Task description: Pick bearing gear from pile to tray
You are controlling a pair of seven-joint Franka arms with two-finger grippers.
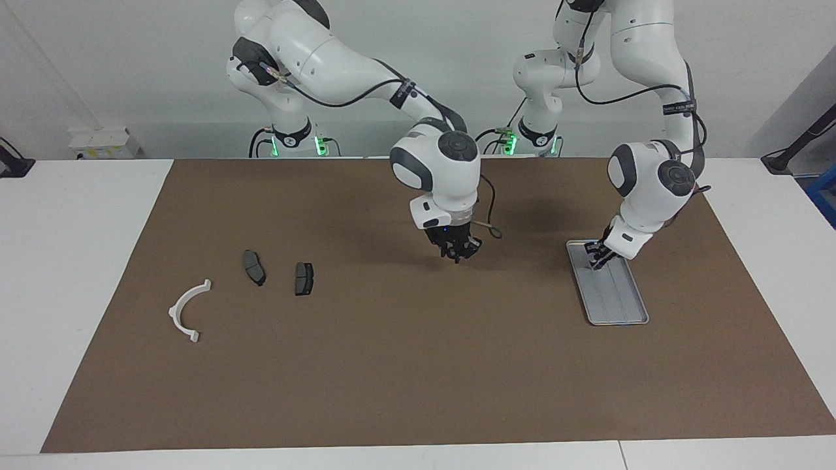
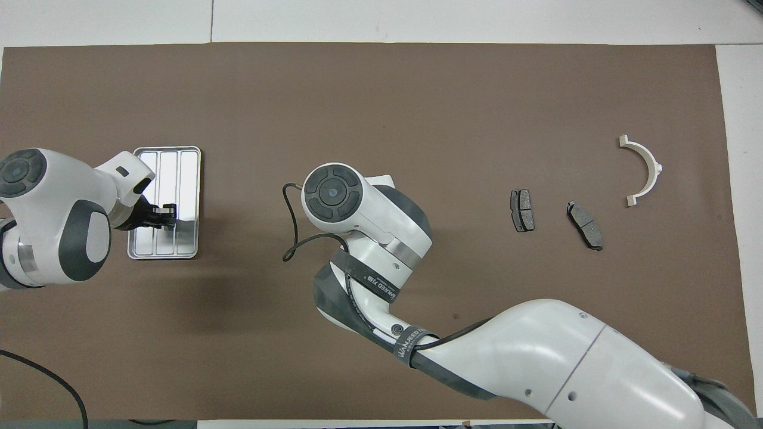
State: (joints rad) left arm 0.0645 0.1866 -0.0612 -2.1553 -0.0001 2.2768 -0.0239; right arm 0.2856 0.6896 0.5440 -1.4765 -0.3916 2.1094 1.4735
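Counted on the brown-matted bench (image 1: 418, 365): one white curved half-ring bracket (image 1: 187, 309), close to the edge at the right arm's end; two dark grey brake-pad plates (image 1: 254, 267) (image 1: 304, 278), side by side just inward of it. One shallow silver-grey metal tray (image 1: 617, 307) with raised rim and ribbed floor, toward the left arm's end. Left pincer (image 1: 597, 255) down in the tray's robot-side end; fingers partly open. Right pincer (image 1: 459, 250) raised over bare mat at mid-bench; cannot tell whether apart or together. No bearing gear discernible.
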